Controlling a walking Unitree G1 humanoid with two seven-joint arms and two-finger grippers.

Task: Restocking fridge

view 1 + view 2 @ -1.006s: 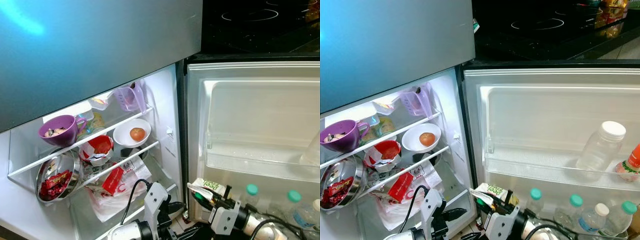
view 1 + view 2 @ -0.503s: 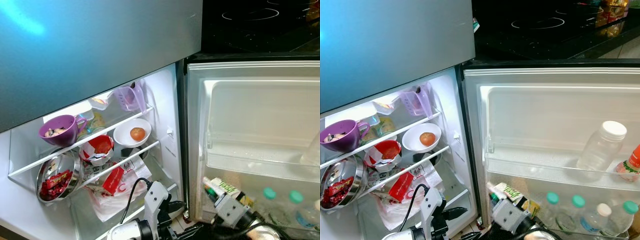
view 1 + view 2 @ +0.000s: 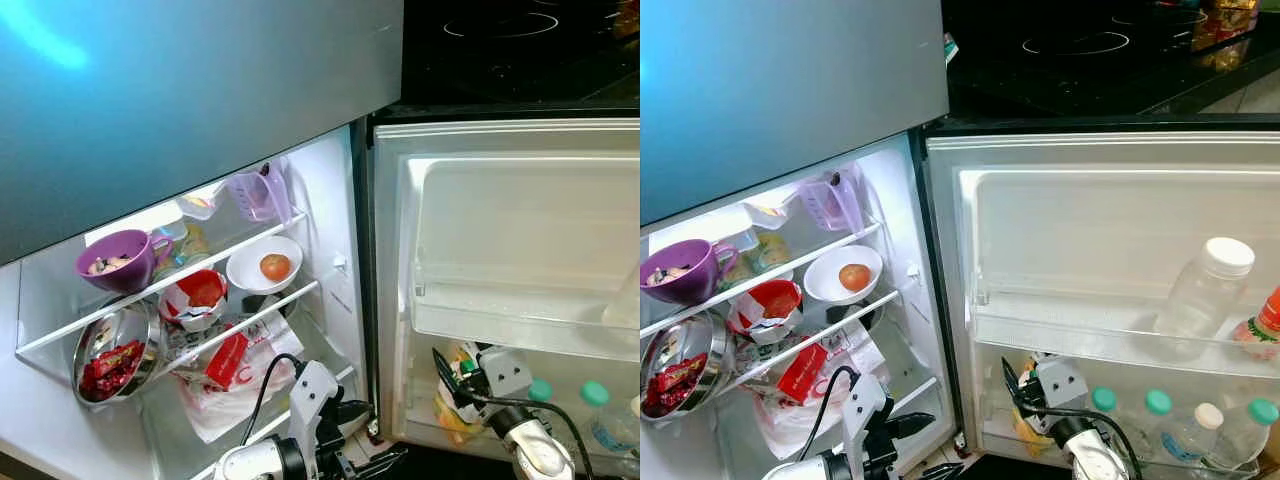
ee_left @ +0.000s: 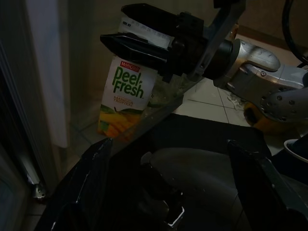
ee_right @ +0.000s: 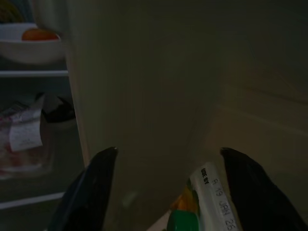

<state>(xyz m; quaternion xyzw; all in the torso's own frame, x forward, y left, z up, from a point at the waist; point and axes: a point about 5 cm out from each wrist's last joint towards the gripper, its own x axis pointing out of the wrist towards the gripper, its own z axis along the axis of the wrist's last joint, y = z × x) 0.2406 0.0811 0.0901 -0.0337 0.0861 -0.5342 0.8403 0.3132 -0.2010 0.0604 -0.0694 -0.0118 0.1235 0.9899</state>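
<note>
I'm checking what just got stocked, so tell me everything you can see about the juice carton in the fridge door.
The juice carton is a white paperboard pack printed "Peel Fresh" in green, with yellow-orange fruit art low down and a green cap by its date-stamped top fold. It stands about upright in the bottom door shelf, left of the capped water bottles, behind the shelf's clear rail. The right gripper is at its top, black fingers either side of the fold; whether they are gripping it is unclear.

Fridge open. R gripper [image 3: 447, 372] in the lower door shelf [image 3: 520, 335], beside juice carton [image 3: 452, 400] and green-capped bottles [image 3: 592, 410]. L arm [image 3: 300, 420] low by main compartment. Purple cup [image 3: 118, 258], white bowl [image 3: 262, 266] w/ orange fruit on shelves.
</note>
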